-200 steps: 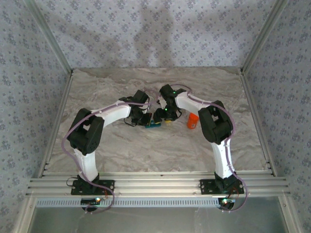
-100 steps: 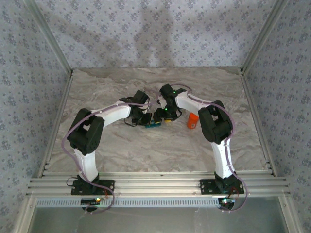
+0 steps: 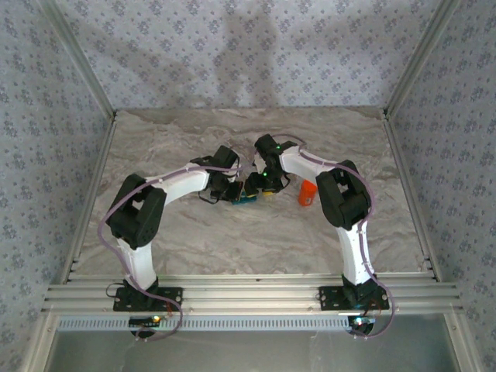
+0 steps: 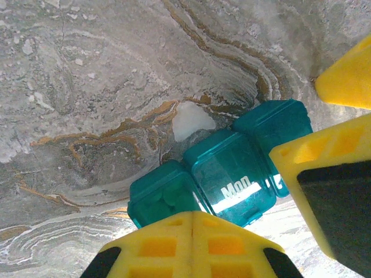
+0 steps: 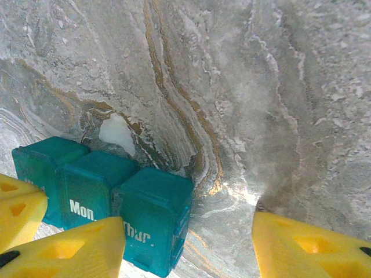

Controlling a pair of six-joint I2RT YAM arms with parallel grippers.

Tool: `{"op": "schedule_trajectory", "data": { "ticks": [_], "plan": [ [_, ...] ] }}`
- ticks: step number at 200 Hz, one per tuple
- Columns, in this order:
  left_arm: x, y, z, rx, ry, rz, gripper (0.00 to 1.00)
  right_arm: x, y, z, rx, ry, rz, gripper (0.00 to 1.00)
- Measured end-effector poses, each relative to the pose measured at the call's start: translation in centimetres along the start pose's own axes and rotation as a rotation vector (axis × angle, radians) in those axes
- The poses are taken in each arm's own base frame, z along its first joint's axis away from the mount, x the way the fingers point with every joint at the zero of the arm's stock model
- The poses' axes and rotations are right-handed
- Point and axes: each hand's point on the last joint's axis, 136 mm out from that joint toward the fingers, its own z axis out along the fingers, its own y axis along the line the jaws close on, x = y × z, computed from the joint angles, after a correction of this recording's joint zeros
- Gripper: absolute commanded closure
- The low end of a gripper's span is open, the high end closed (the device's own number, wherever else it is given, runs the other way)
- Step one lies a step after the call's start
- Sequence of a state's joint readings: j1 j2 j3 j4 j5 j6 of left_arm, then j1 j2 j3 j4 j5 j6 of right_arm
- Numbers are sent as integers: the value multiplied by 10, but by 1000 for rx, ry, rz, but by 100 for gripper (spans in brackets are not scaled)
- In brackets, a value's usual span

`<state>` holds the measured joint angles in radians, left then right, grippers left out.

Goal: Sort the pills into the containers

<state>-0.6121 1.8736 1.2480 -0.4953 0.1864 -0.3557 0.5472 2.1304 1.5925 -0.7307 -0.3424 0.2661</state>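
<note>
Hardly anything has moved: the left claw (image 4: 191,243) stays pinched shut at the teal containers (image 4: 232,174). The right claw (image 5: 188,227) stands half wide beside them, gripping nothing.

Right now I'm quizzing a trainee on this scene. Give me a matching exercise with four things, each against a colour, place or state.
Things:
1 containers
2 orange bottle
3 left gripper
4 right gripper

Descriptions:
a jaws open
b teal
c beside the right arm
d jaws shut

Pairs: 1-b, 2-c, 3-d, 4-a
</note>
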Motion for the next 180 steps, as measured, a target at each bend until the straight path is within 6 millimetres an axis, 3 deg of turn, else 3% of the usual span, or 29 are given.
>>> {"op": "schedule_trajectory", "data": {
  "ticks": [180],
  "plan": [
    [4, -2, -2, -36, -6, 38, 100, -1, -2, -1, -6, -1, 6, 40]
  ]
}}
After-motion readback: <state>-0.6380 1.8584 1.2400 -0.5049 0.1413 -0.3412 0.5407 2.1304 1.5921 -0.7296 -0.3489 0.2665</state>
